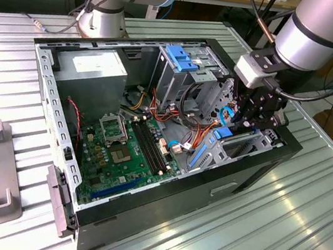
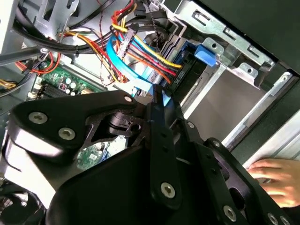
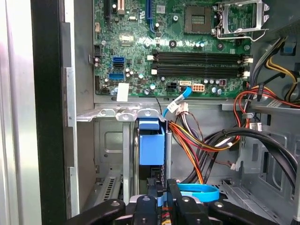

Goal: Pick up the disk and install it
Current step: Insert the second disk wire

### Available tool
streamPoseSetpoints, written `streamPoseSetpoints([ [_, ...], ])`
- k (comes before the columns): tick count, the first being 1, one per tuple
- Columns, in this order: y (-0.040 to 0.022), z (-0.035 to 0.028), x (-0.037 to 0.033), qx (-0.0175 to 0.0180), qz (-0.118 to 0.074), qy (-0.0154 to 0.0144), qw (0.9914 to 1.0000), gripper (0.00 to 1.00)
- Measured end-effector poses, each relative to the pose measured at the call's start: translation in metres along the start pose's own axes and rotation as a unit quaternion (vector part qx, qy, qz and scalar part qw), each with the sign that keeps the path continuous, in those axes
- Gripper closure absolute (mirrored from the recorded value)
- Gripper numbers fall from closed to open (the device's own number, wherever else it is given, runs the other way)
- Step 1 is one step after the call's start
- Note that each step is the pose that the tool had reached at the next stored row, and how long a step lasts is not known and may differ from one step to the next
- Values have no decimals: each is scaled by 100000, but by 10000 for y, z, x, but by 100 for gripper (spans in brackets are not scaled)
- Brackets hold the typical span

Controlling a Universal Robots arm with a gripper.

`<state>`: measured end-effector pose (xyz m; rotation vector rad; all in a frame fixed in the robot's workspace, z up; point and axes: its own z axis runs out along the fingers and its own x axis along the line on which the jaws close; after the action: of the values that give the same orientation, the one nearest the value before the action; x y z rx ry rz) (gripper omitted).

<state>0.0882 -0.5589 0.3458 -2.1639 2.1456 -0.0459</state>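
The disk [image 3: 151,143] stands on edge in the drive bay of the open computer case [image 1: 260,171], its blue carrier frame facing the first wrist view. In the exterior view its blue end [image 1: 222,132] shows at the bay on the exterior view's right. My gripper [image 3: 164,190] hangs directly over that end, slightly open, with the fingers close together and nothing wide between them. Whether the tips touch the carrier I cannot tell. The gripper [image 1: 249,122] sits about level with the case's open top, and its dark body [image 2: 158,101] blocks much of the second wrist view.
Bundles of red, yellow and orange wires [image 3: 197,145] and a blue flat cable [image 3: 199,192] crowd the bay. The motherboard [image 1: 124,150], a grey power supply [image 1: 93,69] and a bare blue bracket [image 1: 180,57] lie nearby. A person's hand [image 2: 276,180] is outside the case.
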Motion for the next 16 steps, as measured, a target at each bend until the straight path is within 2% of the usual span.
streamPoseSetpoints([
  [3, -8, -94, -4, 1, 2, -1, 100000, 76],
  [4, -9, -108, -5, 0, 1, 5, 100000, 76],
  [6, -9, -106, -6, 4, 2, -14, 100000, 78],
  [7, -10, -107, -7, 3, 0, -10, 100000, 85],
  [8, -10, -107, -7, 3, -1, -6, 100000, 85],
  [9, -10, -107, -8, 2, -2, -10, 100000, 90],
  [16, -10, -106, -14, 3, 0, -10, 100000, 90],
])
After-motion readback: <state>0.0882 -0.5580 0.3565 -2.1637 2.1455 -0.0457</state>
